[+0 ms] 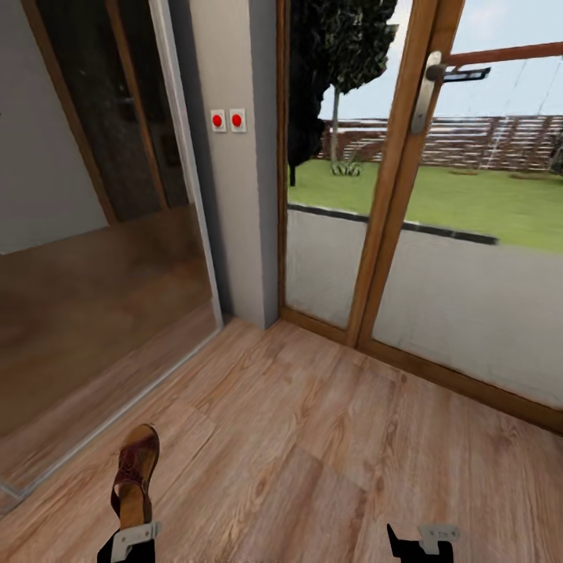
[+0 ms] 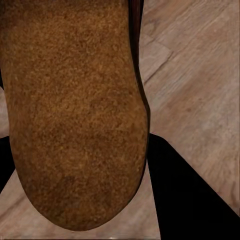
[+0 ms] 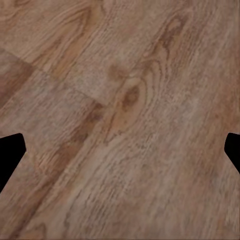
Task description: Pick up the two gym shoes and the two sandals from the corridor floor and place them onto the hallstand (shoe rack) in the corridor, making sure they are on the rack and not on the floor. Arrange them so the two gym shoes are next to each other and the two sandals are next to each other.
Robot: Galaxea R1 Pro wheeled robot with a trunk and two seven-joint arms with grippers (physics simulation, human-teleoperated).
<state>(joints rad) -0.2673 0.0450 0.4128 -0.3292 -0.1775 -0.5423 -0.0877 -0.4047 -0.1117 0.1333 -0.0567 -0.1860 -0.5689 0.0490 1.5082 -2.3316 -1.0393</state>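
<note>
One sandal (image 1: 135,477) held in left gripper (image 1: 129,539) above corridor floor (image 1: 328,453)

Wood-grain plank floor (image 3: 125,100) seen from above, with a dark knot near the centre and a board seam running across. Two black fingertips (image 3: 9,155) of the right gripper (image 3: 120,155) sit far apart at opposite edges, nothing between them.

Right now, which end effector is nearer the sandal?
Left. The left end effector grips the sandal at its near end; the right end effector hangs open over bare corridor floor, well aside.
</note>
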